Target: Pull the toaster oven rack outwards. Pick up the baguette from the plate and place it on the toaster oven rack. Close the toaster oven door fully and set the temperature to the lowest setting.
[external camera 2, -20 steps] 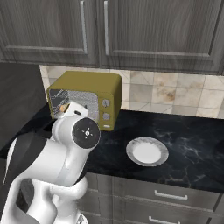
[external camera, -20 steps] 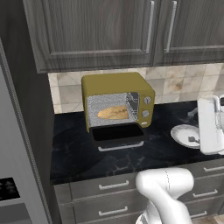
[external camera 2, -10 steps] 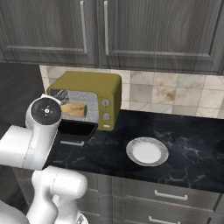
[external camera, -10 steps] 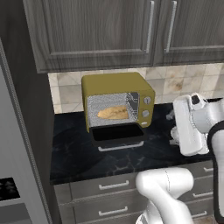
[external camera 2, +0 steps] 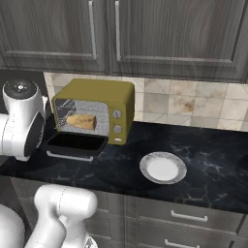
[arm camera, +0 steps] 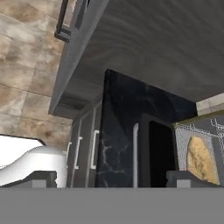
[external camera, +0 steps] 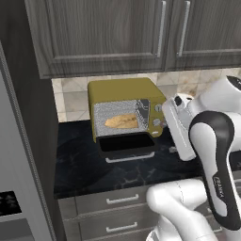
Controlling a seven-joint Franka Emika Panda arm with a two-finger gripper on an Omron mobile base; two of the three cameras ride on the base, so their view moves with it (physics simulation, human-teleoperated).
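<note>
Beside end effector (arm camera: 111, 179), baguette (arm camera: 200, 158)

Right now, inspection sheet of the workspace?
Surface: black marbled countertop, over grey drawers.
Job's things: mustard-yellow boxy toaster oven; its dark glass door folded down open; golden-brown baguette inside on the silvery wire rack; round white-grey plate bare, to the oven's right.
Clutter: nothing seen.
Claw: open, holding nothing, fingertips at the hand view's bottom, aimed toward the open door.
Cables: nothing seen.
Surroundings: dark wood upper cabinets, beige tiled backsplash.
</note>
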